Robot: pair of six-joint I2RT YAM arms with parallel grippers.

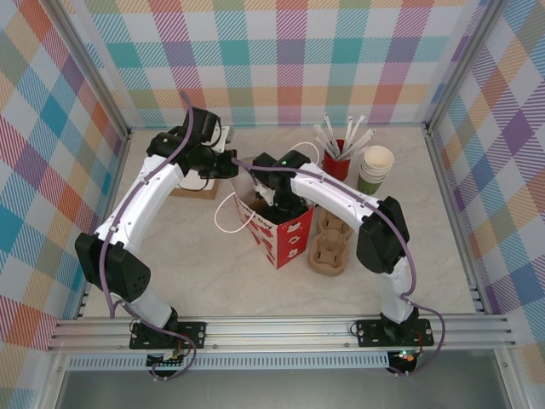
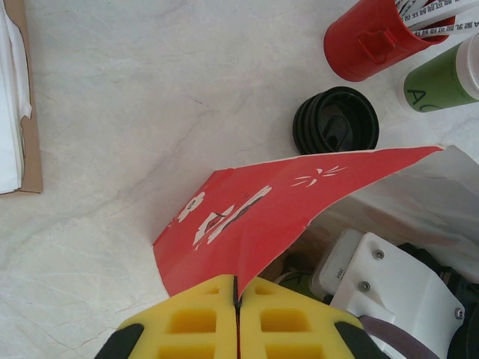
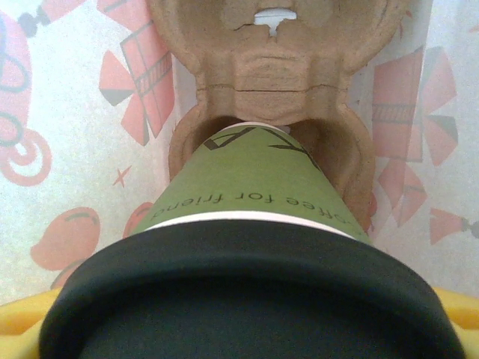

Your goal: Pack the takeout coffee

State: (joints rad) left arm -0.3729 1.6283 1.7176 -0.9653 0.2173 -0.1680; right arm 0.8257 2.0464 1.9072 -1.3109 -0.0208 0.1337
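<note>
**Seating the cup in the tray inside the bag**

The right gripper (image 1: 267, 198), down in the bag (image 1: 285, 237), grasps the cup (image 3: 254, 187) by its black lid, with a yellow finger on either side. The cup's base meets a well of the tray (image 3: 273, 67) on the bag floor. The left gripper (image 2: 238, 292) is clenched on the bag's rim, holding the mouth open. To do this well, I judge: push the cup straight down until it stands upright in the well, let go only then, and lift out without snagging lid or paper. Counted: one lidded cup, one bag, one tray inside, one spare tray (image 1: 330, 243) just beside the bag, one stack (image 1: 375, 169) of lidless cups, one pile of lids (image 2: 335, 120) and one red cup (image 1: 338, 160) of sticks. How many are in each pile I cannot tell.
</note>
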